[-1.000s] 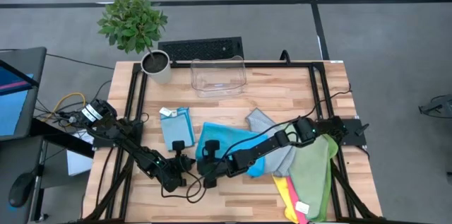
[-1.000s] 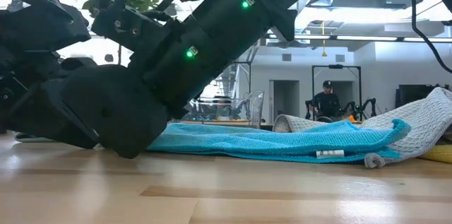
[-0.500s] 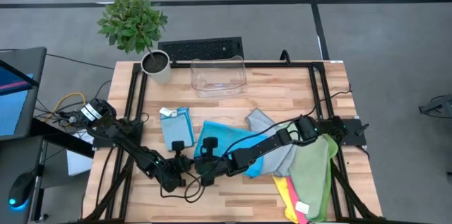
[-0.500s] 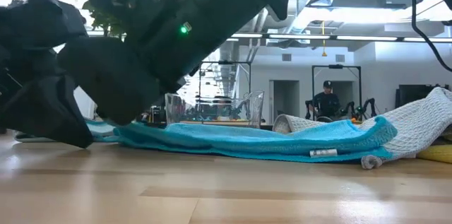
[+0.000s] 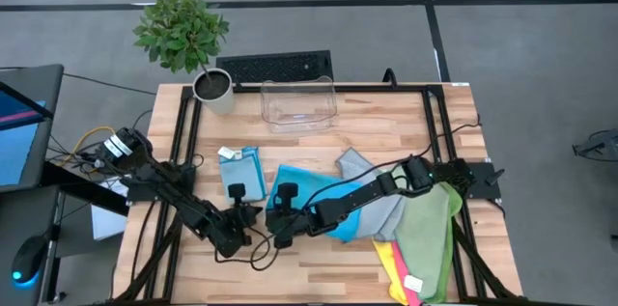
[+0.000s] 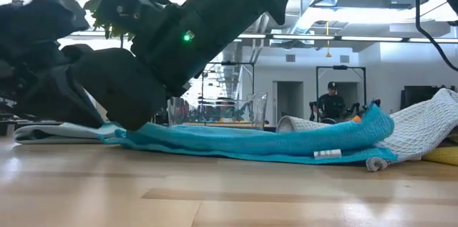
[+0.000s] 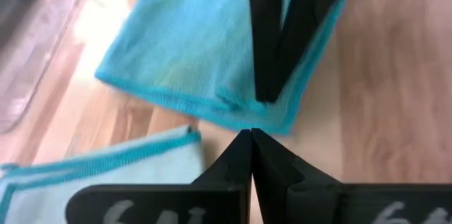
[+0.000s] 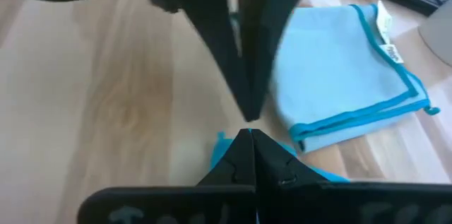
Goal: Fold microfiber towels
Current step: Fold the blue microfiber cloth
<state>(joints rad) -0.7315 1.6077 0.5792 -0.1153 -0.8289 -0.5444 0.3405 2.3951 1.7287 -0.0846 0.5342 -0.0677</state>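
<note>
- Taking the clear plastic bin (image 5: 297,103) at the back of the table as the landmark: the left gripper (image 5: 253,210) sits well in front of it and a little to its left, fingers pressed fully together with nothing between them; over the last second it has edged toward the teal towel's corner.
- Just in front of the bin's left end lies a light blue towel (image 5: 241,173), already folded into a neat rectangle.
- The teal towel (image 5: 307,193) lies straight in front of the bin, and its near-left edge has been dragged leftward since a second ago.
- The right gripper (image 5: 272,221) is clamped shut at that teal corner; it seems to pinch the hem, though the cloth there is half hidden.
- To my eye the teal towel is being pulled flat ahead of its first fold.
- Right of the bin and nearer the front, grey (image 5: 372,173), pale green (image 5: 431,234), yellow (image 5: 391,263) and pink (image 5: 411,292) towels wait in a heap.
</note>
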